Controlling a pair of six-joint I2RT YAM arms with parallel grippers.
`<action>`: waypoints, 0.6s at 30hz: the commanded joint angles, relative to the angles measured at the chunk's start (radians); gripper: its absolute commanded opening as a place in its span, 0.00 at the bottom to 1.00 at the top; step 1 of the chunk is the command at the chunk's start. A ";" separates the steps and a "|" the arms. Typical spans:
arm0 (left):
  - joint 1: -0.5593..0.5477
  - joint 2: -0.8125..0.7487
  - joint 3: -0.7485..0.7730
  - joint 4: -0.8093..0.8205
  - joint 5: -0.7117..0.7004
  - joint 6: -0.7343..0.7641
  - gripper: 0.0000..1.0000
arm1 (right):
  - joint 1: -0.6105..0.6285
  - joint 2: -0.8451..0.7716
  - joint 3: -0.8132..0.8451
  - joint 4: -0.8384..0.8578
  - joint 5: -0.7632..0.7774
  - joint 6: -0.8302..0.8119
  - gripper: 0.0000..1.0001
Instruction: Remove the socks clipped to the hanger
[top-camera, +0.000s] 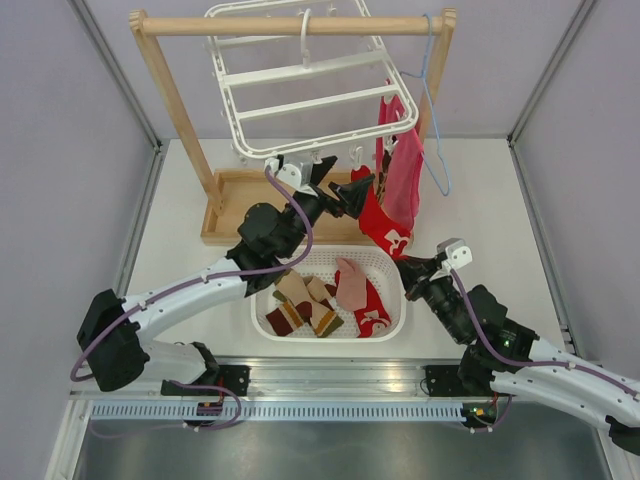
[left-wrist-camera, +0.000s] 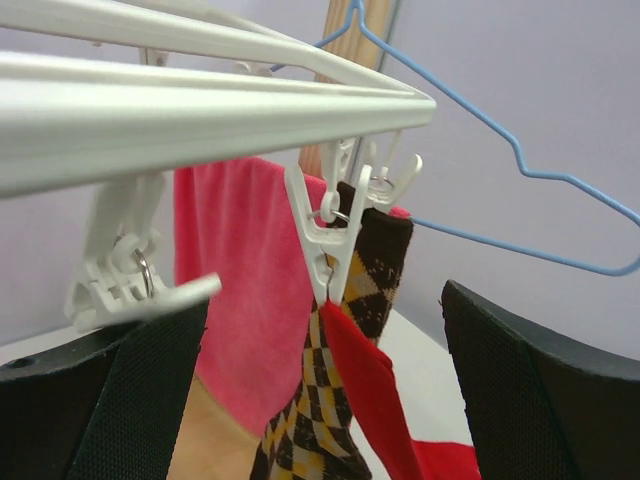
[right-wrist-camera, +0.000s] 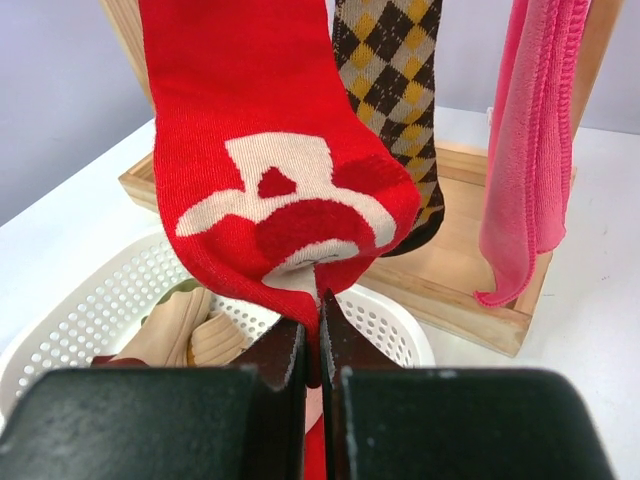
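The white hanger (top-camera: 300, 90) hangs from a wooden rack. Its bar (left-wrist-camera: 200, 110) fills the top of the left wrist view. A white clip (left-wrist-camera: 330, 240) pinches a red sock (left-wrist-camera: 370, 400), with a brown diamond sock (left-wrist-camera: 385, 270) clipped just behind. My left gripper (top-camera: 343, 180) is open, its fingers (left-wrist-camera: 540, 390) standing on either side of both socks below the clip. My right gripper (right-wrist-camera: 318, 340) is shut on the toe of the red sock (right-wrist-camera: 270, 150), which has white marks. That sock (top-camera: 385, 228) stretches from the hanger down to the right gripper (top-camera: 402, 263).
A white basket (top-camera: 330, 337) with several loose socks sits between the arms. A large pink cloth (right-wrist-camera: 530, 150) and a light-blue wire hanger (left-wrist-camera: 520, 160) hang to the right of the socks. The rack's wooden base (right-wrist-camera: 480, 290) lies behind the basket.
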 joint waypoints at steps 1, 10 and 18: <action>0.015 0.031 0.073 0.079 0.007 0.058 1.00 | 0.004 -0.005 0.038 -0.010 -0.025 -0.001 0.01; 0.041 0.086 0.126 0.125 0.030 0.078 1.00 | 0.004 -0.002 0.043 -0.013 -0.051 0.002 0.01; 0.064 0.101 0.162 0.131 0.062 0.074 0.98 | 0.004 -0.005 0.043 -0.022 -0.060 0.005 0.01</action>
